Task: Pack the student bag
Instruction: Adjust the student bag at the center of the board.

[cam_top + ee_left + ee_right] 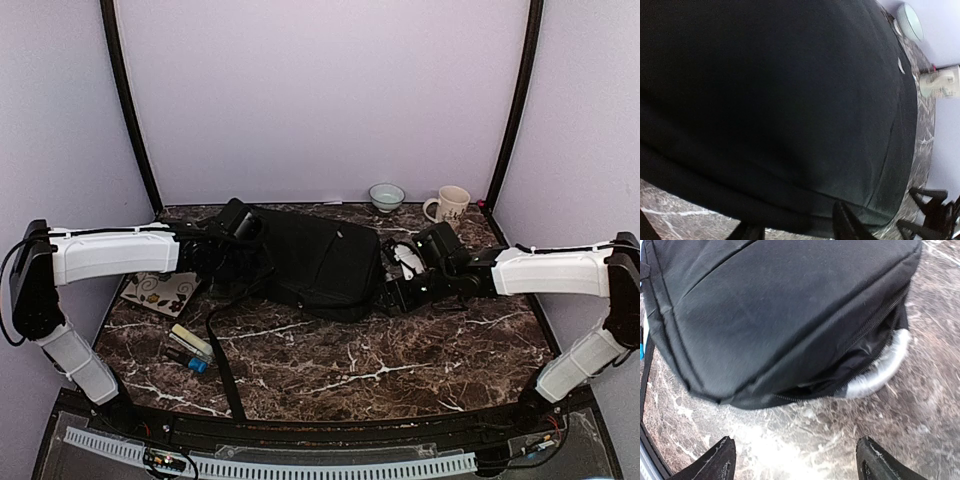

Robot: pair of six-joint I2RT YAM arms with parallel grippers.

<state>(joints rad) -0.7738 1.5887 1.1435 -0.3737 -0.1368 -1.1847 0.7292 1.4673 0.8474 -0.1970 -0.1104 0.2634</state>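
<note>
Pincers first, from above: my left pincer (238, 230) sits at the left end of the student bag (315, 262), my right pincer (392, 285) at its right end. The bag lies flat at the far middle of the surface (420, 370). Left wrist: fingers (846, 225) apart against black fabric; whether they grip it, I cannot tell. Right wrist: spread wide, holding nothing, near the silvery handle (882, 371).

light: soft, even, from above, walls lilac | shadow: thin under bag (320, 265) at 6 o'clock | glare: white sheen on table (805, 440), handle (880, 372) blown out at 4 o'clock | blur: right wrist smeared, left wrist dim and soft, bag nearly featureless | distortion: posts (125, 100) bow at 9 and 3 o'clock
</note>
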